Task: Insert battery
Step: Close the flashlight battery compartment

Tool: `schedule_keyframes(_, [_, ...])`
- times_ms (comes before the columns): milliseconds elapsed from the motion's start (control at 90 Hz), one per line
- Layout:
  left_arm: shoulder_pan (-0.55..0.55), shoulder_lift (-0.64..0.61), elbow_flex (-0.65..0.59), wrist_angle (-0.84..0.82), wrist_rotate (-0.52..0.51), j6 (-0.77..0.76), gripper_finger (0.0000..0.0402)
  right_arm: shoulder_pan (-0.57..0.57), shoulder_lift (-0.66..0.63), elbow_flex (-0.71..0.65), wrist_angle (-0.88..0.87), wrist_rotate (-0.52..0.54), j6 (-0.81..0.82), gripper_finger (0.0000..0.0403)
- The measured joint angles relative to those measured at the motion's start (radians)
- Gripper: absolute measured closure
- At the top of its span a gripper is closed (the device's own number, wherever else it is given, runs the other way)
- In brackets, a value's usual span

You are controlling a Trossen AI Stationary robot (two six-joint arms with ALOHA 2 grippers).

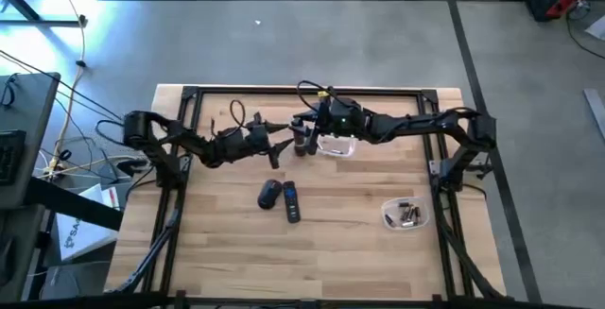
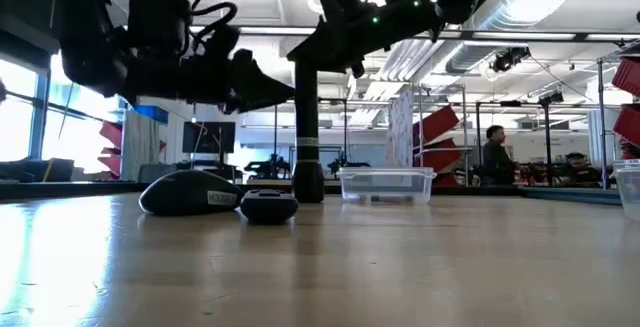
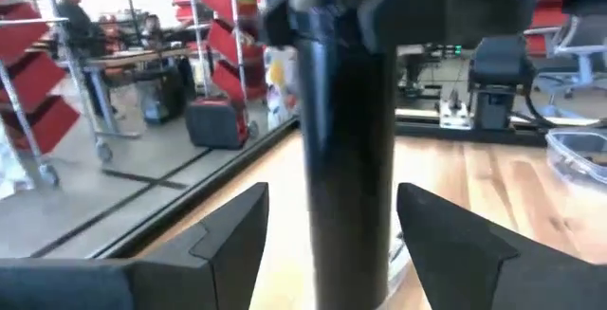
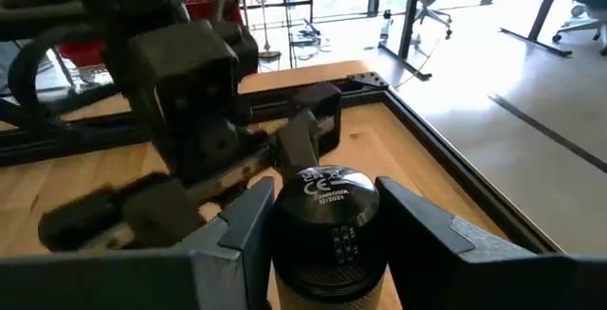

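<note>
Black flashlight (image 2: 307,127) upright on the wooden table (image 1: 359,252), right gripper (image 4: 322,217) clamped on its top end (cap print: "CE"). Left gripper (image 3: 327,239) spread apart, flanking the barrel. Mouse (image 2: 190,193) nearby; workshop racks behind.

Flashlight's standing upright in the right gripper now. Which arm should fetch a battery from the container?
Right, probably, once the left gripper has hold of the flashlight. The right gripper is shut on the flashlight, holding it upright. The left gripper is open beside it, holding nothing, and the battery container lies on the right side.
</note>
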Motion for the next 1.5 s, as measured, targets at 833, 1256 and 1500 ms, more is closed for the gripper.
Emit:
schedule_keyframes(833, [0.002,0.258,0.073,0.206,0.030,-0.008,0.0188,-0.005,0.007,-0.004,-0.051,-0.095,-0.052,0.0202])
schedule_keyframes(1256, [0.002,0.258,0.073,0.190,0.050,-0.009,0.0188,-0.010,-0.036,-0.003,-0.054,-0.228,-0.151,0.0162])
schedule_keyframes(1500, [0.021,0.258,0.073,0.178,0.048,-0.016,0.0188,-0.056,-0.066,-0.001,-0.061,-0.322,-0.165,0.0162])
